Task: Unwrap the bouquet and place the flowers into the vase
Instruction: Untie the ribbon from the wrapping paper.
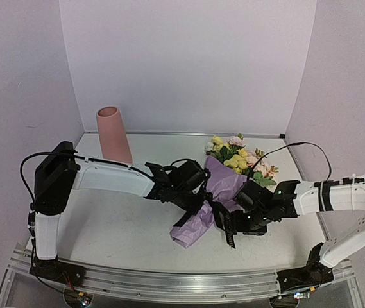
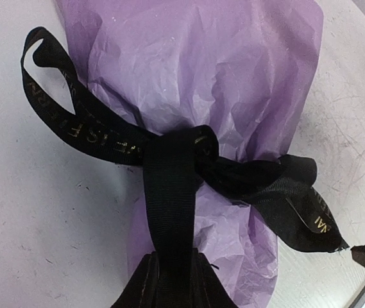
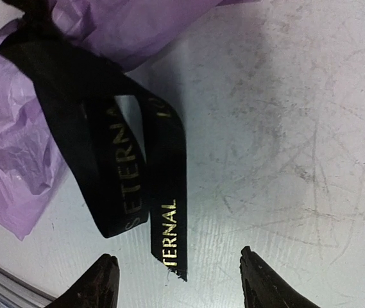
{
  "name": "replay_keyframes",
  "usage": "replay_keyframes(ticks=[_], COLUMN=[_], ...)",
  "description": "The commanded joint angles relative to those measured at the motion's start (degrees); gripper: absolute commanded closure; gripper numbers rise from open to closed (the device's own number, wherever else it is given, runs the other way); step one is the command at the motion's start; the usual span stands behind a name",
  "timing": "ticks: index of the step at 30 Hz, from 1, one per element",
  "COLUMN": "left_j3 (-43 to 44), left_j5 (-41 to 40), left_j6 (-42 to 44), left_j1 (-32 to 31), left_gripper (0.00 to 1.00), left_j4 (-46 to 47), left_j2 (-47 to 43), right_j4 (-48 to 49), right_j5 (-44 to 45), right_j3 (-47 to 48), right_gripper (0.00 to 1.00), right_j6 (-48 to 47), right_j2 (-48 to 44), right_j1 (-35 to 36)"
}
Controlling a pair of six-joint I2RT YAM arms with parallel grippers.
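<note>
my left gripper (image 2: 172,283) is clamped on a strand of the black ribbon (image 2: 169,186); the right gripper (image 3: 177,282) gapes around a loose tail. the bouquet (image 1: 224,181) lies on the table (image 1: 124,224), well apart from the vase (image 1: 113,135). i'd pull slowly along the strand, so the lilac paper (image 2: 220,70) doesn't drag.

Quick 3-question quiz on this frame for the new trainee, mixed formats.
1. Fill in: the right hand has its jaws ____.
2. Which grips the black ribbon? A left hand; B right hand; C neither.
3. True or false: the vase stands upright, apart from the bouquet.
Key: 1 open; 2 A; 3 true.
</note>
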Motion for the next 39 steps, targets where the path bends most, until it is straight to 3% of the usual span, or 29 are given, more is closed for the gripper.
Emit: replay_keyframes(ticks=[1, 8, 13, 20, 22, 24, 27, 33, 36, 39], left_j3=[0.48, -0.45, -1.31, -1.84, -2.13, -2.71, -3.66, -4.83, -5.07, -6.07], left_j5=[-1.08, -1.74, -1.93, -3.73, -3.58, -3.40, -3.41, -0.68, -0.53, -1.10], left_j6=[-0.99, -1.54, -1.35, -0.63, -0.68, -0.75, -1.24, -3.43, -1.87, 0.29], left_j1=[0.22, 0.31, 0.31, 0.40, 0.47, 0.56, 1.22, 4.80, 5.32, 5.46], left_gripper=[0.82, 0.81, 0.96, 0.96, 0.85, 0.65, 0.49, 0.44, 0.39, 0.34], left_j4=[-0.34, -0.36, -0.36, -0.31, -0.40, -0.41, -0.44, -0.42, -0.41, -0.43], left_j2=[-3.94, -6.52, -6.16, -6.36, -6.60, -6.96, -7.31, -8.09, -8.28, -8.97], right_j4=[0.98, 1.84, 2.07, 2.64, 3.01, 3.09, 2.97, -0.32, -2.05, -2.98], right_j5=[-0.07, 0.25, 1.00, 0.52, 0.28, 0.42, 0.76, 2.30, 3.56, 4.33], right_j3=[-1.55, -2.69, -2.02, -1.24, -1.59, -1.80, -1.62, 0.83, 1.94, 2.02], right_gripper=[0.35, 0.38, 0.40, 0.45, 0.46, 0.48, 0.55, 0.75, 1.00, 1.00], right_j6=[-0.67, -0.90, -0.92, -0.05, 0.22, 0.30, 0.30, 0.87, 1.64, 2.38], right_j2=[0.67, 2.96, 6.63, 11.21, 11.56, 11.71, 12.59, 15.41, 15.87, 14.10], right_j1=[1.23, 2.11, 2.25, 2.30, 2.51, 2.79, 2.89, 2.94, 2.96, 2.98])
